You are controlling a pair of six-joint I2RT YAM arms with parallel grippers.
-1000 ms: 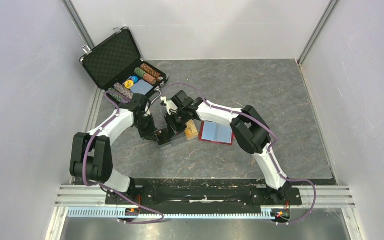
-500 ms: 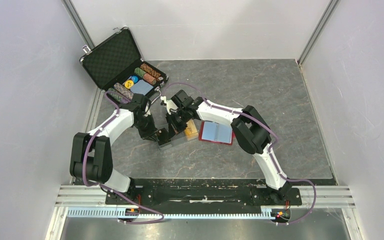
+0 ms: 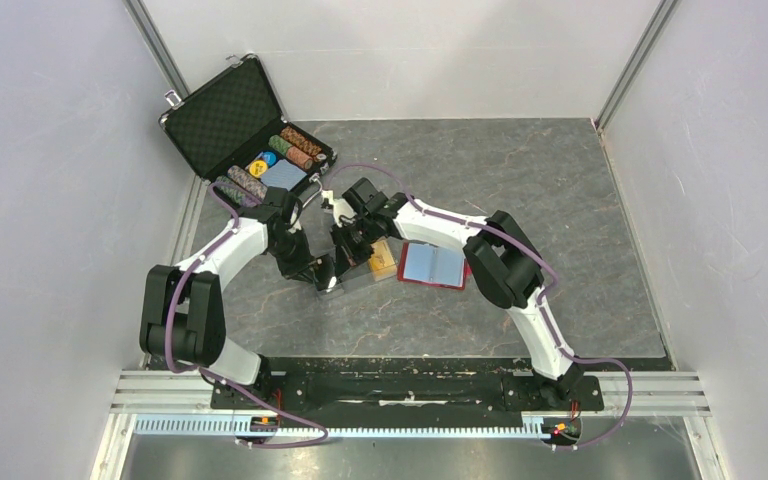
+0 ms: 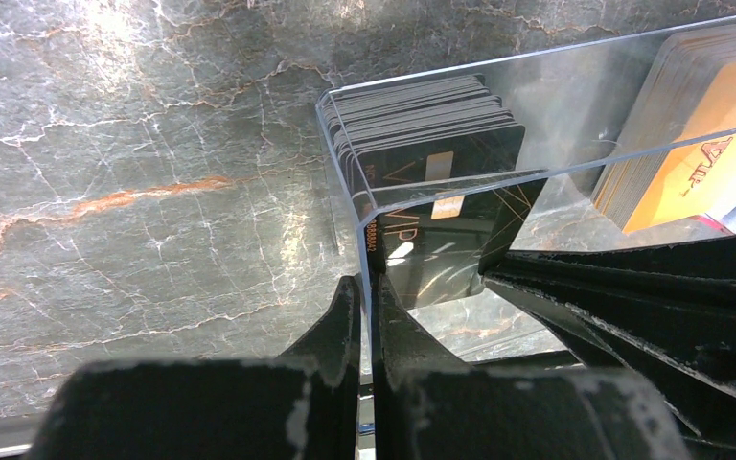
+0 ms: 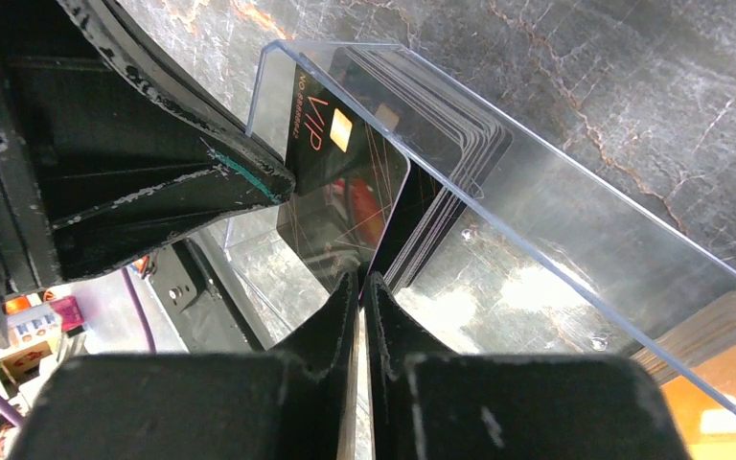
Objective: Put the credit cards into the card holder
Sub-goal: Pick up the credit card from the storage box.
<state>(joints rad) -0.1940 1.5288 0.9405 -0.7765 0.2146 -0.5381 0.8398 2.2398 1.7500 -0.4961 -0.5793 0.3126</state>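
The job looks barely begun. The right tool (image 5: 364, 287) is pinched together on the edge of one black card (image 5: 340, 187) tilted out of its stack in the clear tray (image 5: 575, 259); the left tool (image 4: 366, 297) clamps the tray's wall, and the orange cards (image 4: 700, 153) sit stacked beside it. The red wallet (image 3: 430, 282) lies open on the worktop (image 3: 560, 200) just beside the tray. I cannot tell whether the pale blue panel in it is a lodged card.

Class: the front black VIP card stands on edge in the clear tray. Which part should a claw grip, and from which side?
Grip the black VIP card by its free upper edge, coming from the open top of the clear tray. It stands on edge against the stack, so only that edge is exposed. The right claw is shut there.
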